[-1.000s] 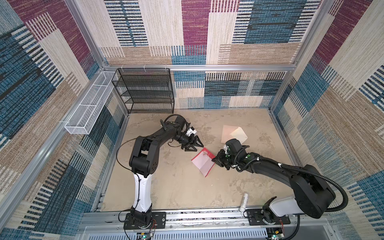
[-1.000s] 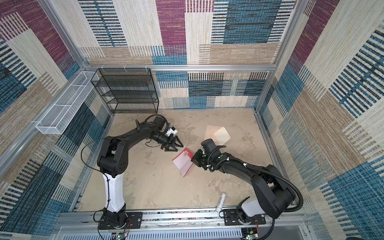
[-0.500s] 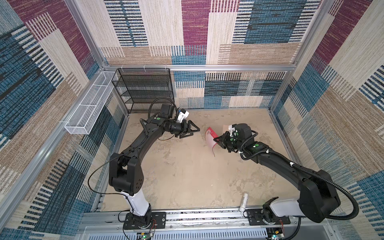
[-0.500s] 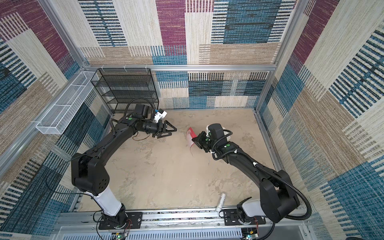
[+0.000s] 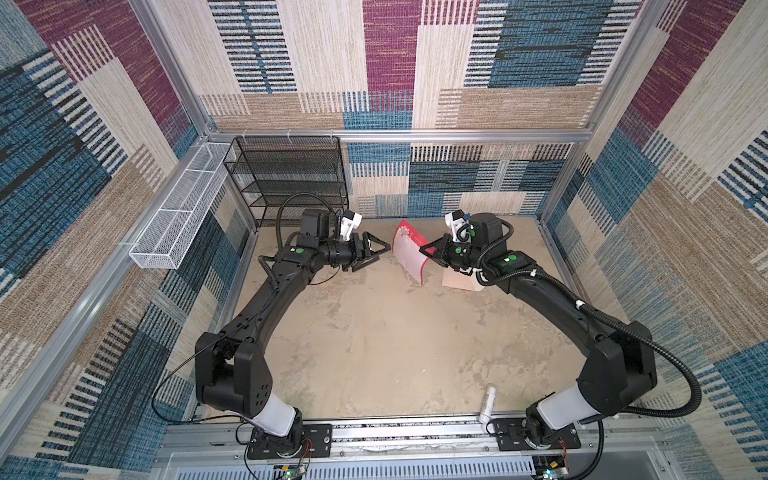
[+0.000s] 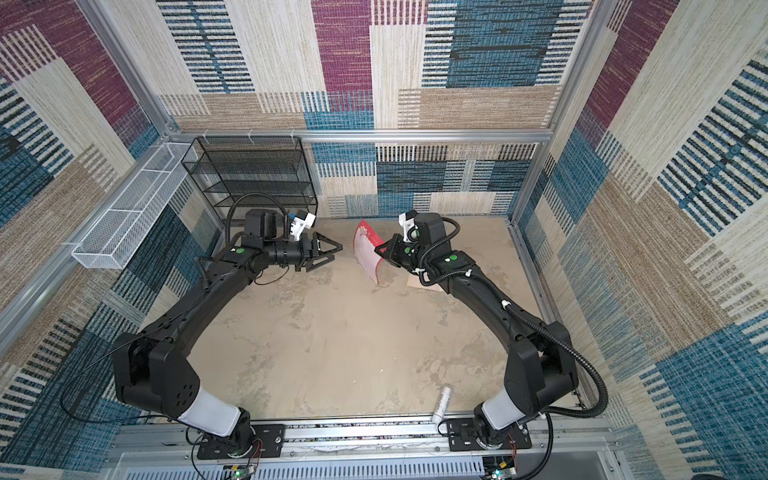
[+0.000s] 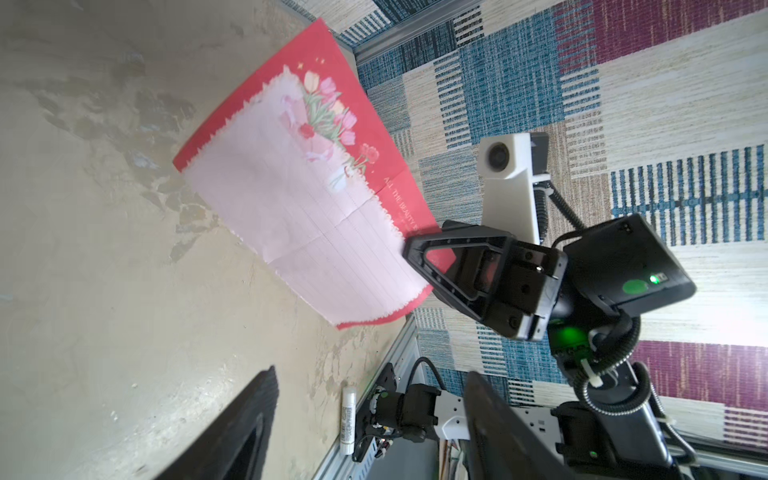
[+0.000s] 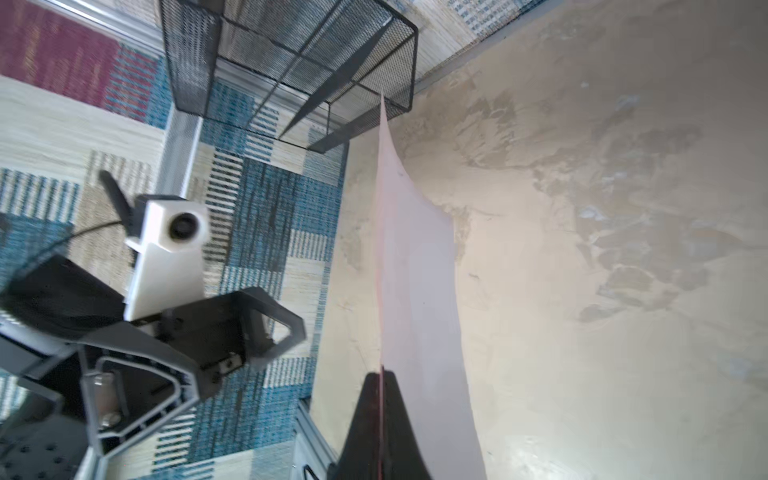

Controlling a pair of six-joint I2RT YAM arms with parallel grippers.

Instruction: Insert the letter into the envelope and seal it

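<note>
Limp, curled pink paper letter with red border in right tool's tight pinch, aloft beside wide-gaping, empty left tool.

Matt, creased paper letter

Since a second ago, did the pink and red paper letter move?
Yes. In a top view the pink-and-red paper letter has gone toward the back, closer to the black wire-mesh shelf.

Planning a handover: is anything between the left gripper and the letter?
Nothing: in both top views only a short air gap separates the open left gripper from the letter, pinched by the right gripper.
</note>
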